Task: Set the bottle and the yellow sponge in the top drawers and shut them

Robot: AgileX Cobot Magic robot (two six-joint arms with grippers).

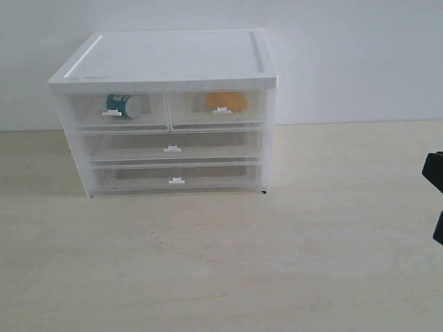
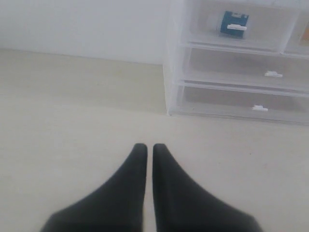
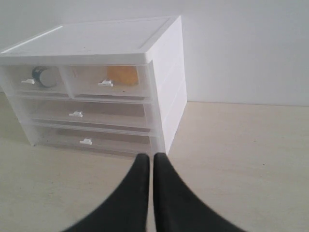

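Note:
The white-topped cabinet [image 1: 173, 55] stands at the back of the table. Both top drawers are pushed in. The bottle [image 1: 126, 105] lies inside the left top drawer [image 1: 86, 111], its teal label showing through the clear front; the left wrist view shows the bottle [image 2: 233, 21] too. The yellow sponge [image 1: 227, 101] sits inside the right top drawer [image 1: 252, 111], and the sponge [image 3: 122, 75] also shows in the right wrist view. My left gripper [image 2: 146, 148] is shut and empty, well in front of the cabinet. My right gripper [image 3: 147, 157] is shut and empty, off the cabinet's right front corner.
Two full-width drawers [image 1: 173, 146] sit shut below the top pair. A dark part of the right arm [image 1: 435, 180] shows at the right edge of the exterior view. A white wall runs behind the cabinet, and the pale wooden table [image 1: 221, 263] spreads in front.

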